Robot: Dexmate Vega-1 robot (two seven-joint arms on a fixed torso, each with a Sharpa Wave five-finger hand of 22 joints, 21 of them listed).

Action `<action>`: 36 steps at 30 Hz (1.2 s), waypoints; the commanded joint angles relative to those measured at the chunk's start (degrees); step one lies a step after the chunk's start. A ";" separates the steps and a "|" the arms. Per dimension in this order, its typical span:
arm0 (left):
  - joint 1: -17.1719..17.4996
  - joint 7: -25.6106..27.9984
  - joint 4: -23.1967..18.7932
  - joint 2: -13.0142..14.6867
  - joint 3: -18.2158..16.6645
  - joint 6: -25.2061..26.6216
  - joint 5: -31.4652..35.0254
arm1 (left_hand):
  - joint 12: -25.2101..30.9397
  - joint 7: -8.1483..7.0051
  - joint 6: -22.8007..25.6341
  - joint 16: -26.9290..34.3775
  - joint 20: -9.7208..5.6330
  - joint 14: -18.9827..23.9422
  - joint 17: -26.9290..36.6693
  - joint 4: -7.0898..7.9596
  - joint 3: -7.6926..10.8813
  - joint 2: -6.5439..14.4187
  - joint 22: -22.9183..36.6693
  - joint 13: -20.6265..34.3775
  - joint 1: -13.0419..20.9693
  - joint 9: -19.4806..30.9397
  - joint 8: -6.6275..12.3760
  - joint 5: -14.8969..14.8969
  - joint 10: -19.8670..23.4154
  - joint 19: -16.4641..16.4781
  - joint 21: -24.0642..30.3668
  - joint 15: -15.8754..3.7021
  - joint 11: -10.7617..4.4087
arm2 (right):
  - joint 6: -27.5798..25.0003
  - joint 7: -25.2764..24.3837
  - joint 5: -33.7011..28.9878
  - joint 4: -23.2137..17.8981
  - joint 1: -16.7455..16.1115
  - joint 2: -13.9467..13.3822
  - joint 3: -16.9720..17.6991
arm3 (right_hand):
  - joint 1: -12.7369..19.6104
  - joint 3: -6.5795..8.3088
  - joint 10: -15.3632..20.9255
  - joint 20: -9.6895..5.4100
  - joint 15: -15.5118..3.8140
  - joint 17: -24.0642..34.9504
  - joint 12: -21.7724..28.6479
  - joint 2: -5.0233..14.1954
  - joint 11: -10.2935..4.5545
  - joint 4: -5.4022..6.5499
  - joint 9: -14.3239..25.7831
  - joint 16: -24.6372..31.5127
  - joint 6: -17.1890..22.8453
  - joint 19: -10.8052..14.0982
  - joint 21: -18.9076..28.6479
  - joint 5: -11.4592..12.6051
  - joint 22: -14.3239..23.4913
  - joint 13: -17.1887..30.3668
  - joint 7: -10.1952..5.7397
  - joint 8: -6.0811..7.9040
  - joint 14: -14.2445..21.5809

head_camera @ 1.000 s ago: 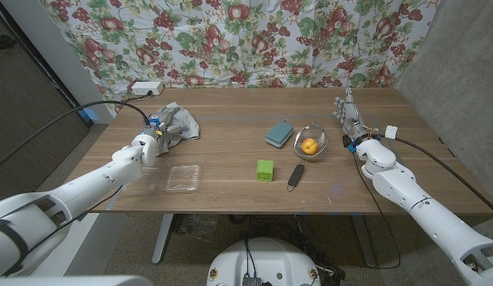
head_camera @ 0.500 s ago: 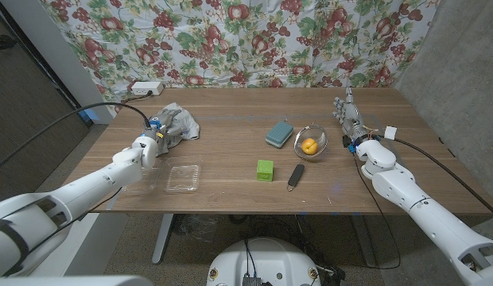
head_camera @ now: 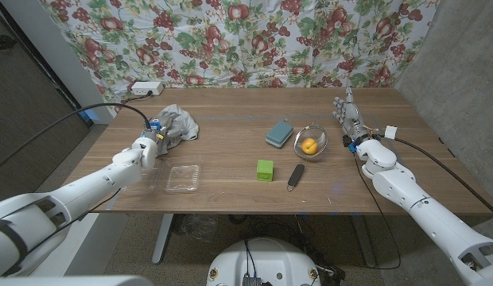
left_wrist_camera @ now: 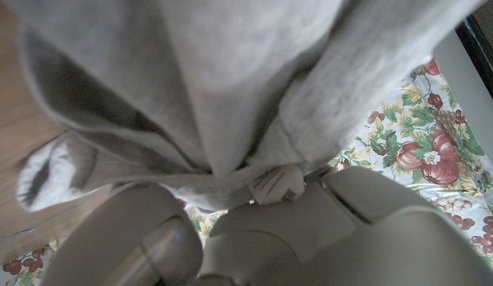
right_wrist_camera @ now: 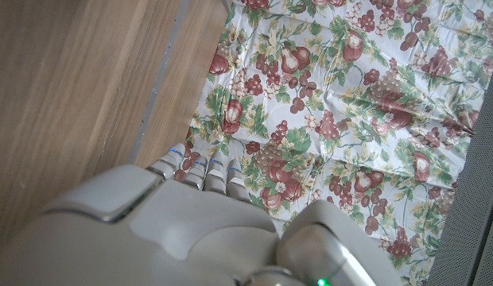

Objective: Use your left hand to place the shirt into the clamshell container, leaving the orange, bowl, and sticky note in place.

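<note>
Head view: left hand [head_camera: 149, 143] closing on bunched shirt [head_camera: 178, 123].

Your left hand's [head_camera: 151, 141] fingers are buried in the grey shirt [head_camera: 176, 125], so the grip itself is unreadable. In the left wrist view the shirt [left_wrist_camera: 230, 87] runs past the frame edges, blurred.

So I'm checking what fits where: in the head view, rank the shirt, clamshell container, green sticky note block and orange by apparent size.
1. shirt, bunched
2. clamshell container, close to the shirt, so this ranking is unsure
3. green sticky note block
4. orange, inside the bowl
</note>
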 commanded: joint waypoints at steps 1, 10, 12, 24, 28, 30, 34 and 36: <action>0.02 -1.51 0.18 -0.02 0.41 1.01 0.14 | 0.61 0.28 5.33 0.74 0.35 1.77 0.25 -0.86 1.33 -0.11 0.12 0.48 3.10 0.27 1.88 0.67 1.88 1.60 0.88 -6.30 -0.62 | 0.07 0.06 -0.19 0.24 0.21 -0.10 -0.07 | -0.27 -0.43 0.51 0.75 -0.37 0.12 0.00 -0.24 0.06 -0.18 0.34 -0.11 0.52 0.02 0.18 -0.14 0.06 0.23 -0.10 -0.04 -0.34; -0.10 -1.30 0.66 -0.05 0.85 0.58 0.55 | 1.48 -0.02 7.36 1.91 -0.31 6.15 0.75 -1.10 2.63 -0.60 0.35 1.12 6.81 1.00 2.71 0.70 5.24 4.29 1.61 -8.03 -2.08 | -0.33 -0.18 0.08 0.27 0.37 0.08 -0.01 | -0.39 -0.44 0.48 0.76 -0.37 0.13 -0.04 -0.25 -0.05 -0.14 0.34 -0.12 0.57 0.02 0.18 -0.18 0.06 0.23 -0.05 -0.07 -0.36; -0.14 -1.28 0.75 -0.02 0.87 0.36 0.51 | 1.45 -0.06 7.08 1.98 -0.39 6.42 0.81 -1.10 2.75 -0.62 0.40 1.19 7.10 1.06 2.61 0.68 5.24 4.69 1.76 -8.04 -2.08 | -0.35 -0.16 0.08 0.36 0.46 0.12 -0.04 | -0.42 -0.45 0.46 0.76 -0.40 0.13 -0.06 -0.25 -0.05 -0.13 0.34 -0.12 0.54 0.04 0.20 -0.19 0.07 0.24 -0.07 -0.09 -0.37; -0.23 -1.31 1.07 -0.22 1.18 0.14 0.69 | 0.74 0.80 10.16 4.80 -7.27 14.96 2.74 -1.02 6.11 0.12 5.68 2.14 14.32 2.41 4.59 0.29 6.14 14.38 9.47 -10.02 -2.04 | -0.51 -0.12 -0.01 0.90 0.96 0.33 -0.24 | -0.55 -0.44 0.53 0.79 -0.45 0.13 -0.07 -0.21 0.10 -0.09 0.35 -0.13 0.61 0.01 0.19 -0.23 0.07 0.24 -0.14 -0.11 -0.41; -0.10 -1.17 0.96 -0.19 1.10 0.01 0.53 | 1.05 0.87 11.34 6.28 -7.47 18.71 3.56 -1.17 7.26 0.61 7.78 2.49 16.52 3.21 5.78 -0.18 7.83 15.30 11.83 -10.30 -2.15 | -0.54 -0.31 -0.04 0.92 0.99 0.38 -0.23 | -0.57 -0.42 0.49 0.79 -0.48 0.13 -0.10 -0.19 0.01 -0.08 0.35 -0.13 0.60 0.04 0.21 -0.24 0.08 0.24 -0.10 -0.13 -0.41; -0.06 -1.07 0.91 -0.17 1.14 -0.03 0.61 | 1.11 0.64 11.43 7.53 -7.78 21.58 4.36 -1.39 8.34 0.80 9.48 2.86 18.64 3.93 6.46 -0.74 8.75 15.47 13.54 -10.47 -2.13 | -0.46 -0.23 -0.09 0.98 1.03 0.35 -0.24 | -0.59 -0.42 0.50 0.77 -0.48 0.13 -0.10 -0.18 0.03 -0.07 0.35 -0.14 0.59 0.05 0.21 -0.24 0.08 0.25 -0.09 -0.14 -0.44; 0.06 -0.15 1.15 -0.44 0.95 -0.26 0.46 | 1.66 0.12 11.62 9.81 -8.12 26.43 6.32 -1.46 10.70 0.89 13.84 4.06 22.75 5.42 7.86 -2.51 11.29 16.12 17.93 -10.58 -2.18 | -0.27 -0.21 -0.24 1.04 1.07 0.32 -0.25 | -0.62 -0.41 0.49 0.72 -0.49 0.13 -0.12 -0.17 0.06 -0.06 0.35 -0.14 0.58 0.07 0.22 -0.25 0.08 0.25 -0.11 -0.16 -0.44; 0.08 0.34 1.18 -0.49 1.01 -0.39 0.65 | 3.71 -0.04 12.10 11.66 -8.51 29.58 9.65 -1.39 13.86 -0.17 19.90 7.18 27.12 7.60 9.68 -5.27 15.95 14.92 23.36 -10.75 -2.24 | -0.41 -0.24 0.02 0.93 1.02 0.37 -0.14 | -0.64 -0.41 0.47 0.68 -0.48 0.13 -0.13 -0.16 0.03 -0.06 0.35 -0.15 0.60 0.07 0.22 -0.26 0.08 0.25 -0.16 -0.17 -0.47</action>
